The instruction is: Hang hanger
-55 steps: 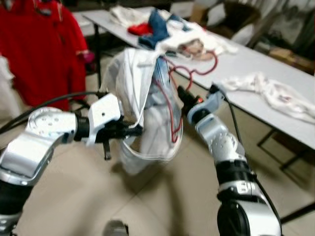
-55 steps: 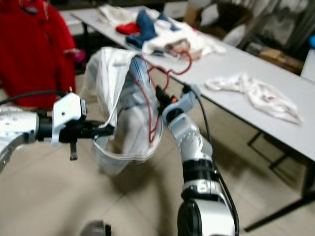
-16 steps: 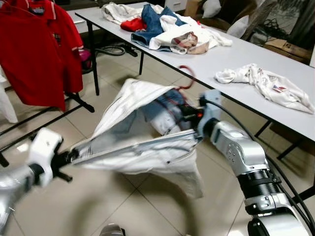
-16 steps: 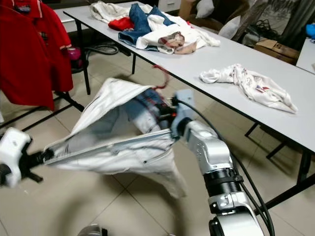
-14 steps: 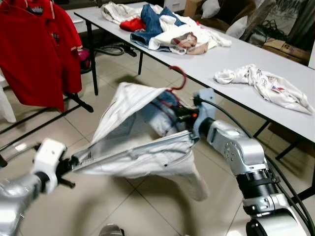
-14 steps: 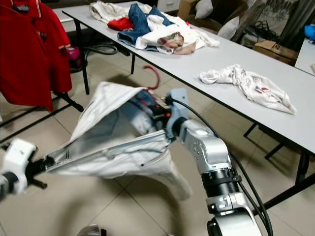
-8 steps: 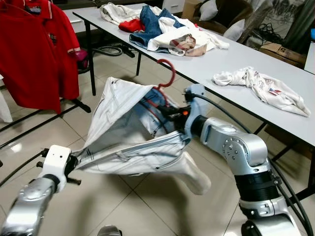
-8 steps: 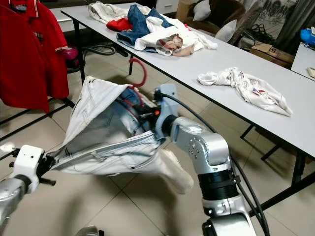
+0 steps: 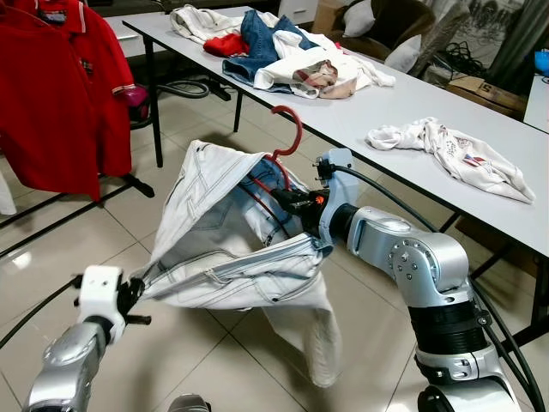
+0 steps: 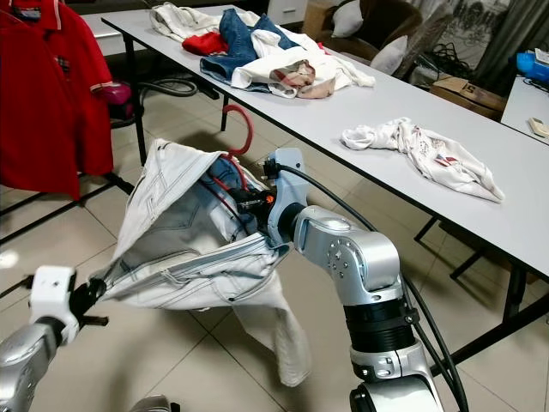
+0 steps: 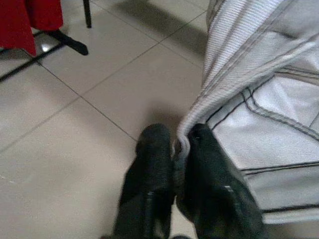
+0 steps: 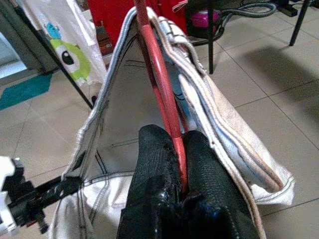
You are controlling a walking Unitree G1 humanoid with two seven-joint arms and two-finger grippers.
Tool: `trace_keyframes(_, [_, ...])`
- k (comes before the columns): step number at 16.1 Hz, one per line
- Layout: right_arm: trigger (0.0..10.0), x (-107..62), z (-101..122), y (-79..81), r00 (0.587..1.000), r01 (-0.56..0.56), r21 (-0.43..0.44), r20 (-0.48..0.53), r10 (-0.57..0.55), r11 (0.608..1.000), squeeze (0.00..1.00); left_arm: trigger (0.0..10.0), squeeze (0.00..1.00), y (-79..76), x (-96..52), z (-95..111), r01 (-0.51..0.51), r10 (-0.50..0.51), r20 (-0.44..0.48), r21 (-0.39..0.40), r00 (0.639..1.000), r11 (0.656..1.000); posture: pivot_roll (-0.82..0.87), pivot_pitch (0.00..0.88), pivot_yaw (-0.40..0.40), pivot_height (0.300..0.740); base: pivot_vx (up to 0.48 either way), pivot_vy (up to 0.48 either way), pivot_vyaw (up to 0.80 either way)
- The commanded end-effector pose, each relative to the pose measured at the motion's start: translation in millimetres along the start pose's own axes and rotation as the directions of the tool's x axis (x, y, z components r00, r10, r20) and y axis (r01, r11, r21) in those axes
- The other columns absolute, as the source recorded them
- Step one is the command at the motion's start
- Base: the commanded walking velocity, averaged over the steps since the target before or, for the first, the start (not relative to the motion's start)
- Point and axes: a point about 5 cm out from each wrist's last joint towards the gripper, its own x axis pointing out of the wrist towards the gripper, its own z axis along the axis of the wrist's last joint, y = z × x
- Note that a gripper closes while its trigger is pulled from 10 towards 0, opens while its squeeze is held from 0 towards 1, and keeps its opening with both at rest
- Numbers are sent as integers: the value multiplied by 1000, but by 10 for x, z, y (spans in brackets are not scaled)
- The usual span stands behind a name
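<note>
**Robot holds pale jeans on red hanger above tiled floor**

Nearest the camera, beige floor tiles (image 9: 214,360) spread beneath the robot. The left gripper (image 11: 175,149), low at the left, is clenched on a seam edge of the white jeans (image 9: 232,257), the cloth pinched between its two black fingers (image 11: 149,164). The garment stretches up from there to the right gripper (image 12: 174,149), which is closed on the thin bar of the red hanger (image 12: 162,84). The hanger's hook (image 9: 290,129) rises above the waistband in mid-air, in front of the table; most of its frame is hidden inside the denim. One trouser leg dangles toward the floor. Behind stands a long white table (image 10: 369,103) carrying a heap of mixed clothes (image 9: 283,51) at its far end and a crumpled white shirt (image 9: 446,150) nearer. At far left a red polo shirt (image 9: 60,94) hangs, its top cut off by the frame, above black rack legs (image 9: 141,182).
</note>
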Motion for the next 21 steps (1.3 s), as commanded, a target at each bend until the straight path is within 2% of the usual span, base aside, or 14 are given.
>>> trace_keyframes(1, [10000, -163, 366, -80, 983, 46, -43, 179, -38, 998, 0, 10000, 1000, 77, -81, -181, -34, 31, -68, -46, 997, 998, 19, 0, -148, 740, 0, 0, 0])
trace_keyframes(3, [10000, -161, 384, -82, 983, 46, -59, 180, -35, 997, 0, 10000, 1000, 48, -139, -172, 53, -55, -23, -78, 998, 996, 23, 0, -150, 740, 0, 0, 0])
trace_keyframes(5, [10000, -152, 376, -127, 982, 60, -68, 182, -46, 996, 0, 10000, 1000, 15, -295, -182, 212, -214, -13, -64, 977, 975, 32, 0, -149, 740, 0, 0, 0])
trace_keyframes(7, [10000, -142, 365, -151, 982, 64, -72, 183, -50, 995, 0, 10000, 1000, 52, -415, -121, 285, -285, 8, -47, 959, 957, 39, 0, -147, 740, 0, 0, 0])
trace_keyframes(8, [10000, -135, 364, -162, 981, 65, -81, 185, -49, 995, 0, 10000, 1000, 59, -504, -36, 347, -346, 36, -40, 938, 937, 40, 0, -145, 740, 0, 0, 0])
trace_keyframes(10, [10000, -111, 360, -199, 982, 59, -107, 186, -38, 993, 0, 10000, 1000, 122, -647, 243, 423, -422, 106, 14, 900, 906, 56, 0, -148, 740, 0, 0, 0])
trace_keyframes(13, [10000, -55, 339, -217, 983, 54, -136, 182, -29, 989, 0, 10000, 1000, -3, -611, 630, 513, -500, 244, 12, 831, 858, 65, 0, -147, 740, 0, 0, 0])
trace_keyframes(14, [10000, -43, 331, -214, 983, 50, -144, 181, -23, 988, 0, 10000, 1000, -38, -595, 694, 529, -516, 258, 24, 817, 848, 64, 0, -145, 740, 0, 0, 0])
trace_keyframes(16, [10000, -22, 297, -214, 984, 22, -182, 176, 10, 983, 0, 10000, 1000, -80, -563, 962, 539, -538, 313, 93, 782, 837, 64, 0, -141, 740, 0, 0, 0])
trace_keyframes(17, [10000, -25, 268, -239, 986, 7, -212, 166, 29, 977, 0, 10000, 1000, -51, -575, 1170, 537, -544, 361, 129, 758, 834, 64, 0, -141, 740, 0, 0, 0])
trace_keyframes(18, [10000, -48, 235, -315, 988, -13, -259, 147, 53, 966, 0, 10000, 1000, -2, -631, 1538, 542, -573, 416, 202, 706, 815, 68, 0, -136, 740, 0, 0, 0])
trace_keyframes(19, [10000, -67, 228, -351, 988, -30, -288, 137, 72, 957, 0, 10000, 1000, 10, -672, 1732, 550, -601, 424, 251, 677, 797, 70, 0, -136, 740, 0, 0, 0])
trace_keyframes(20, [10000, -74, 230, -359, 987, -39, -298, 136, 83, 954, 0, 10000, 1000, 9, -684, 1796, 554, -614, 422, 269, 667, 788, 73, 0, -136, 740, 0, 0, 0])
trace_keyframes(21, [10000, -113, 244, -365, 983, -85, -336, 128, 135, 938, 0, 10000, 1000, -50, -690, 1982, 585, -681, 371, 350, 631, 732, 79, 0, -134, 740, 0, 0, 0])
